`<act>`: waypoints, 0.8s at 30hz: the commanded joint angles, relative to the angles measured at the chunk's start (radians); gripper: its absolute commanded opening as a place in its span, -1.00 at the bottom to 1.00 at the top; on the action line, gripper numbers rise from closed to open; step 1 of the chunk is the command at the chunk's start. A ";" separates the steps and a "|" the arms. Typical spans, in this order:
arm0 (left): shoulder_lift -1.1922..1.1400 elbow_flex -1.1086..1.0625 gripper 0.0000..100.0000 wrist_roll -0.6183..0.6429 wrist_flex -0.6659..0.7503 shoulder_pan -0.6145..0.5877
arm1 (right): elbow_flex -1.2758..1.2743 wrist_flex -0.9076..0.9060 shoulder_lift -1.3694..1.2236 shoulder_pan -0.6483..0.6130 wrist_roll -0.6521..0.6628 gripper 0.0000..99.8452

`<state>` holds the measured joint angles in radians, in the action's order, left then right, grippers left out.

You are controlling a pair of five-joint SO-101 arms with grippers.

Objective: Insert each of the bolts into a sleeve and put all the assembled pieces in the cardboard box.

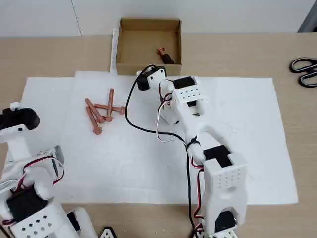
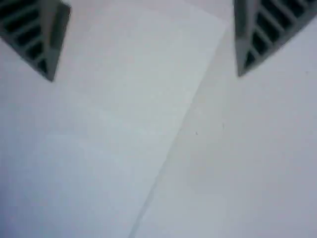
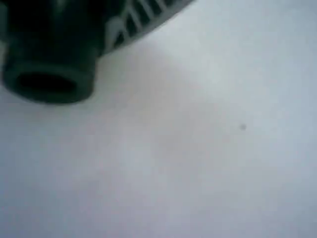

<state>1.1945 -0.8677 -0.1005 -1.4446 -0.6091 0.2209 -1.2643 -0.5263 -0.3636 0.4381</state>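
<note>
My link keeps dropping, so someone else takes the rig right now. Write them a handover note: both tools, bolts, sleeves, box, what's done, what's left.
Left tool: open, empty, over the white paper.
Right tool: shut on a black sleeve, above the paper near the cardboard box.
Done: one assembled piece lies in the box.
To do: loose bolts lie piled on the paper, unsleeved; each needs a sleeve, then the box.

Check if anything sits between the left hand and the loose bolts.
Nothing visible. Only bare white paper lies between the left hand and the bolts. The right hand, holding a sleeve, is by the cardboard box, off that path.
</note>
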 commanded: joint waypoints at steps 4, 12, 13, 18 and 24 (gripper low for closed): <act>0.006 -0.002 -0.56 -0.006 0.023 -0.006 | 0.161 -0.236 0.064 -0.007 -0.002 -0.99; 0.006 -0.002 -0.56 -0.006 0.023 -0.005 | 0.238 -0.417 0.180 -0.007 -0.118 -0.99; 0.006 -0.002 -0.56 -0.006 0.023 -0.005 | 0.222 -0.418 0.194 0.002 -0.146 -0.99; 0.006 -0.002 -0.56 -0.006 0.023 -0.005 | 0.086 -0.412 0.251 0.025 -0.187 -0.99; 0.006 -0.002 -0.56 -0.006 0.023 -0.005 | -0.055 -0.381 0.257 0.088 -0.187 -0.99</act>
<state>1.1945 -0.8677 -0.1005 -1.4446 -0.6091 0.1949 -1.6663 -0.3406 -0.3084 0.2631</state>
